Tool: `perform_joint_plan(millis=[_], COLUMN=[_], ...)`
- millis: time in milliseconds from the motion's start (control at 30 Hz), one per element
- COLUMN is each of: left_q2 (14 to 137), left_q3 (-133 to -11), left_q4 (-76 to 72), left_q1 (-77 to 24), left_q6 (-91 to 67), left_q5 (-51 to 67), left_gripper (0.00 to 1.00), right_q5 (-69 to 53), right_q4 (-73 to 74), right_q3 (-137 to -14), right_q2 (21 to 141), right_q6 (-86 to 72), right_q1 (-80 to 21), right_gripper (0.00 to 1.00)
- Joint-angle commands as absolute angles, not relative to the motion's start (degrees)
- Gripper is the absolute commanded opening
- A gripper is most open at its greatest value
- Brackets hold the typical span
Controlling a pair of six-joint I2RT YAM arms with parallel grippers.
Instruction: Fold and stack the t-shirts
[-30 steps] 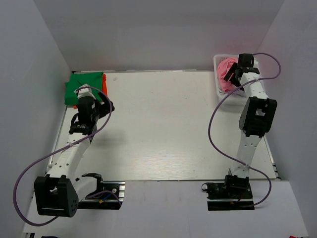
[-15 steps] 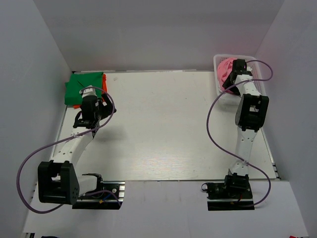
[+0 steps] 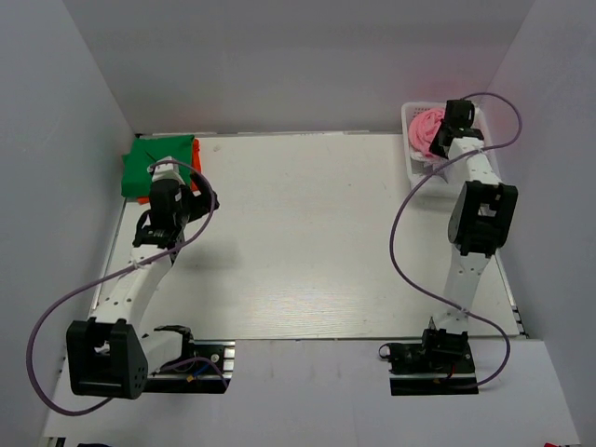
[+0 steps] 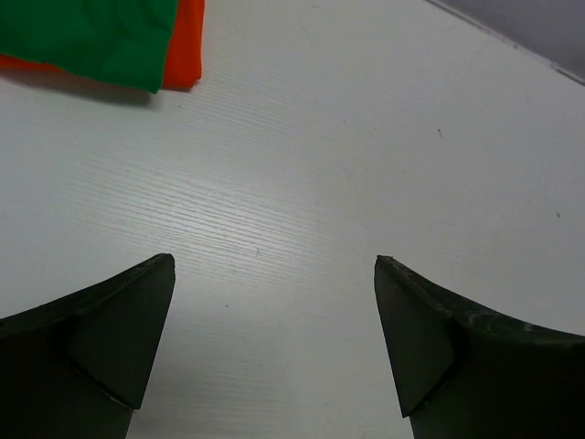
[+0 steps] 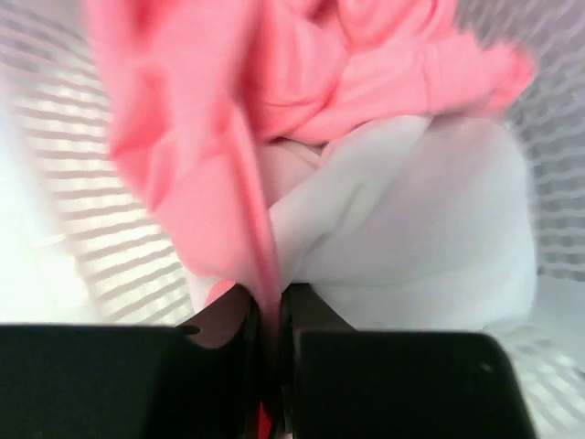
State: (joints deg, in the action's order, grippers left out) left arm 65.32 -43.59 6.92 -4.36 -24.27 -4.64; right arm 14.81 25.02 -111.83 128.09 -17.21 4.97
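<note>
While the green shirt [image 3: 160, 160] lies folded on the orange shirt [image 4: 186, 46] at the far left corner of the table [image 3: 307, 233], the left gripper [image 4: 274, 265] hangs near them over the tabletop, jaws wide apart. At far right, the right gripper [image 5: 270, 315] is clamped on a fold of the pink shirt [image 5: 302, 64], above the white shirt [image 5: 411, 210] in the basket [image 5: 55, 137].

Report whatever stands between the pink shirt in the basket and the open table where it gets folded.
Only the wall of the basket: the right gripper is shut on the pink t-shirt, which must be lifted over the lattice rim. The white t-shirt lies beneath it, not in the way.
</note>
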Motion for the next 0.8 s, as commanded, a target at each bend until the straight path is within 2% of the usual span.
perform_joint_plan(millis=[0,133,333,367,533,767], left_q2=[61.3,58.2,55.2,54.5,51.4,49.4], left_q3=[-44.2,-43.7,-45.0,-45.7,-46.2,-47.5], left_q4=[7.9,9.8,14.0,14.8,16.6,19.0], left_q1=[-4.7,-4.7,-4.7,-4.7,-4.7,-4.7], left_q6=[-24.3,-26.3,-27.0,-27.5,-29.4,-30.9], left_q5=[-1.9,-1.9,-1.9,-1.9,-2.5,-1.9], left_gripper=[1.0,1.0,1.0,1.0,1.0,1.0], right_q5=[14.2,9.2,2.8,-2.6,-12.6,-34.9], right_q4=[16.0,11.8,12.8,13.3,15.7,8.0], right_q3=[-109.5,-104.7,-106.7,-108.4,-117.7,-122.4], right_q2=[113.9,103.2,94.5,93.1,91.8,89.7], right_q6=[-11.4,-7.1,-5.1,-5.1,-6.8,-15.5], right_q1=[4.2,4.0,3.9,3.9,2.6,0.1], right_gripper=[0.0,0.0,0.0,0.0,0.0,0.0])
